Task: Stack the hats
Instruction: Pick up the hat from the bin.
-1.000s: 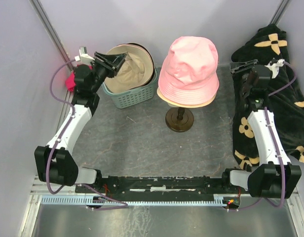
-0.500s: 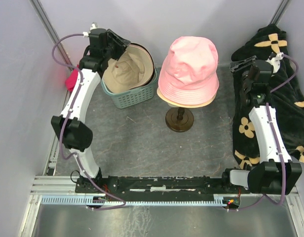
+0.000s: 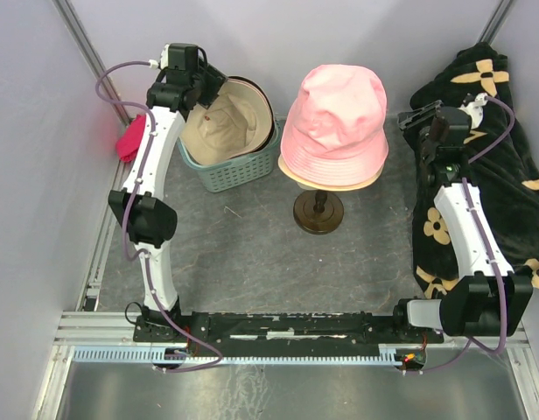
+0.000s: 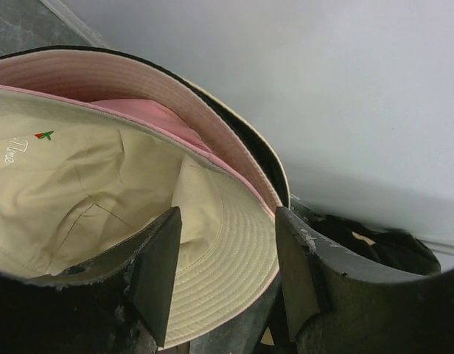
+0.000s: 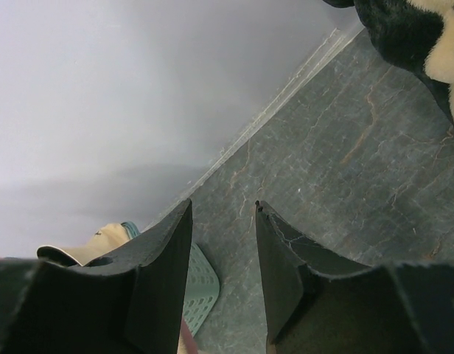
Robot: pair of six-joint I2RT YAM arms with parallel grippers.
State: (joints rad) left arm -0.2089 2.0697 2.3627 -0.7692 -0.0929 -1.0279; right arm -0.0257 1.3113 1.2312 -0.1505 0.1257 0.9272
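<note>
A pink hat (image 3: pixel 333 122) sits on a cream hat (image 3: pixel 329 183), both on a dark stand (image 3: pixel 318 211) in the middle. More hats lie nested in a teal basket (image 3: pixel 230 168), with a cream one (image 3: pixel 224 122) innermost. My left gripper (image 3: pixel 206 87) hovers open over the basket's back left. In the left wrist view its jaws (image 4: pixel 227 273) frame the cream hat's brim (image 4: pixel 212 251), with a pink hat (image 4: pixel 102 77) and a black hat's edge (image 4: pixel 265 151) behind it. My right gripper (image 3: pixel 418 118) is open and holds nothing (image 5: pixel 223 243).
A large black cloth with beige flowers (image 3: pixel 488 157) lies at the right under the right arm. A magenta cloth (image 3: pixel 129 140) lies by the left wall. The back wall stands close behind the basket (image 5: pixel 201 284) and the stand.
The left arm has swung from beside the basket up to its back rim, and its jaws have widened. The right gripper has shifted slightly toward the back left.
</note>
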